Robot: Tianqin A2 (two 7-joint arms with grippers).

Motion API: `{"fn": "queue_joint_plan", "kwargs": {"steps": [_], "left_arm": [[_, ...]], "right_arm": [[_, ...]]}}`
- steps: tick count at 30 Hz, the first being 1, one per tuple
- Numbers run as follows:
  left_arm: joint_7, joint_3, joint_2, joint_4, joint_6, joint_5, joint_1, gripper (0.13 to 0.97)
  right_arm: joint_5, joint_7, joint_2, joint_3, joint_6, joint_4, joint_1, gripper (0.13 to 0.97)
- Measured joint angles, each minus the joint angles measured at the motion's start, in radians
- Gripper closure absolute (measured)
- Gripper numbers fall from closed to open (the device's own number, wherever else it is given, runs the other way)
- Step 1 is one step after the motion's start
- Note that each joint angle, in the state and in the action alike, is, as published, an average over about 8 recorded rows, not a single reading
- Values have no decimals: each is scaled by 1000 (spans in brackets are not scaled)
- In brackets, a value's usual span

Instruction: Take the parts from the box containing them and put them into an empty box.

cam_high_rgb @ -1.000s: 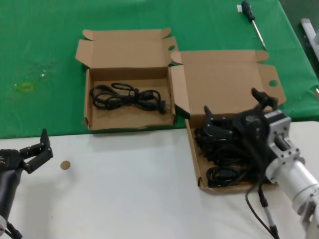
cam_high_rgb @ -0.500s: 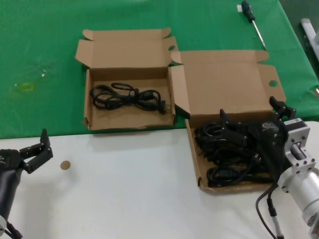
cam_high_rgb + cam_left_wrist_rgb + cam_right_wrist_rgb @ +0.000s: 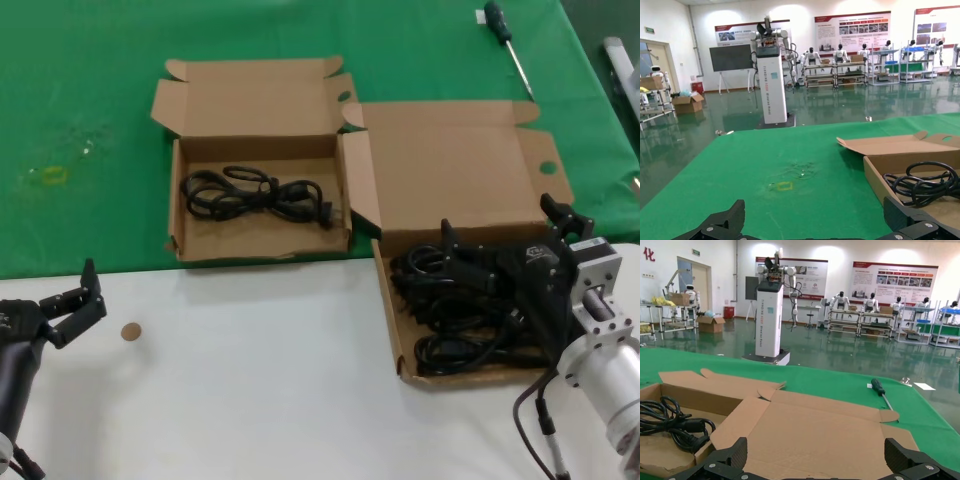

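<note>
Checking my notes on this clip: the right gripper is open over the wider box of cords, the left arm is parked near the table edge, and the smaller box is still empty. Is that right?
Not quite: the smaller box is not empty. The head view shows one cord bundle lying in it. The rest holds: the right gripper, jaws open, is over the cords in the wider box, and the left gripper sits parked near the table edge.

Two boxes, one screwdriver

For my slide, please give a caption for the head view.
Right claw open over cords in wide box; one cord in small box.
</note>
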Motion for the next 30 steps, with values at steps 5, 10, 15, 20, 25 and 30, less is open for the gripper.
{"fn": "queue_joint_plan", "kwargs": {"steps": [5,10,15,20,25,30], "left_arm": [[0,0,0,0,0,0,0,132],[0,0,0,0,0,0,0,132],[0,0,0,0,0,0,0,132],[0,0,0,0,0,0,0,132],[0,0,0,0,0,0,0,132],[0,0,0,0,0,0,0,132]], "right_arm": [[0,0,0,0,0,0,0,129],[0,0,0,0,0,0,0,129],[0,0,0,0,0,0,0,129],[0,0,0,0,0,0,0,129],[0,0,0,0,0,0,0,129],[0,0,0,0,0,0,0,129]]}}
